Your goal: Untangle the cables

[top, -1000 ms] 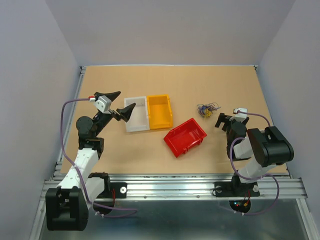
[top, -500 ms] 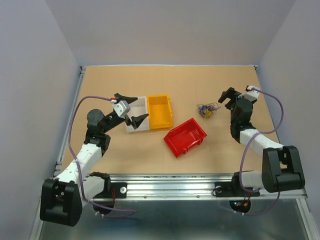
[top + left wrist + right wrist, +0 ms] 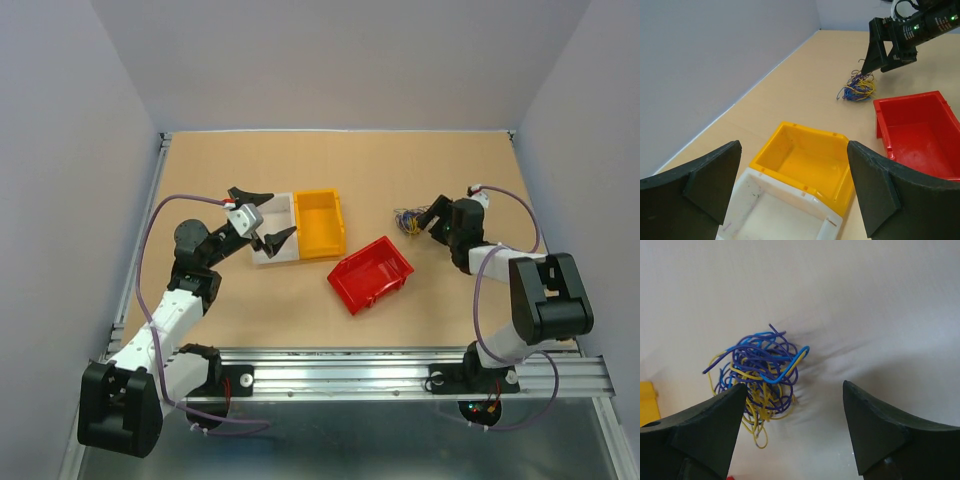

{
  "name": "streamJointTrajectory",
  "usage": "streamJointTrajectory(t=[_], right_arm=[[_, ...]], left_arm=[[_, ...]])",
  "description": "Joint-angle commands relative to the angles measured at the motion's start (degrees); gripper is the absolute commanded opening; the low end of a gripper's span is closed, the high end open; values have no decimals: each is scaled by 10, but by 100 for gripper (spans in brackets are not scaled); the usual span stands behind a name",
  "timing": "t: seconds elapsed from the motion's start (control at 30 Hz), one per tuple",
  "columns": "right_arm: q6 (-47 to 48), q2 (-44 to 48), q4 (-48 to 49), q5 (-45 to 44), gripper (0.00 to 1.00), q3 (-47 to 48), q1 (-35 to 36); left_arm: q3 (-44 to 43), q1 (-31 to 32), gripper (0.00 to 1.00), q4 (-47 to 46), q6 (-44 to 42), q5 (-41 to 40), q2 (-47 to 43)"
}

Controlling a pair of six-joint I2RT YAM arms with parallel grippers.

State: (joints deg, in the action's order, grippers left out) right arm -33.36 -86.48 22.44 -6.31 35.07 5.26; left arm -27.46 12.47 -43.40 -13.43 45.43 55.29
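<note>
The cables lie as a small tangle of thin blue, purple and yellow wires on the table, right of centre. They also show in the left wrist view and the right wrist view. My right gripper is open and empty, low over the table, just right of the tangle. In its wrist view the tangle sits ahead, towards the left finger. My left gripper is open and empty, held above the white bin; its wide-spread fingers frame the bins in the left wrist view.
A white bin and a yellow bin stand side by side left of centre. A red bin sits at an angle near the middle, close to the tangle. Grey walls enclose the table on three sides.
My right gripper has swung from just right of the tangle, up past it, then down and left to just beside it. My left gripper moved right over the white bin, then held still.
</note>
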Motion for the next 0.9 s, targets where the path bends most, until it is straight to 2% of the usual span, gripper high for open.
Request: streamJointTrajectory(t=[0.0,0.03,0.1,0.13,0.23,0.27,0.3,0.43,0.53,0.67,0.87], right_arm=[[-25,-46,39,44,80,34,1],[-25,-54,45,48,77,37,1],[-23,-75,59,60,63,47,1],[-18,-80,63,76,46,50,1],[-9,-67,67,105,23,51,1],[-7,-43,67,110,5,44,1],[-6,-28,65,111,1,40,1],[16,53,34,111,1,33,0],[44,82,-19,103,1,75,0],[67,87,-78,129,0,157,1],[52,69,-84,206,0,243,1]], left_arm=[[-16,5,99,-15,-12,-3,-5],[-16,5,99,-15,-14,-6,-4],[-18,6,99,-14,-16,-7,-2],[-19,6,99,-12,-16,-8,0],[-21,9,99,-6,-19,-5,4],[-23,12,99,-5,-22,-6,10],[-25,14,99,-3,-23,-6,11],[-33,32,99,1,-29,-32,29],[-64,63,99,0,-30,-74,68],[-153,106,99,6,-2,-95,156],[-376,118,99,26,80,-54,333]])
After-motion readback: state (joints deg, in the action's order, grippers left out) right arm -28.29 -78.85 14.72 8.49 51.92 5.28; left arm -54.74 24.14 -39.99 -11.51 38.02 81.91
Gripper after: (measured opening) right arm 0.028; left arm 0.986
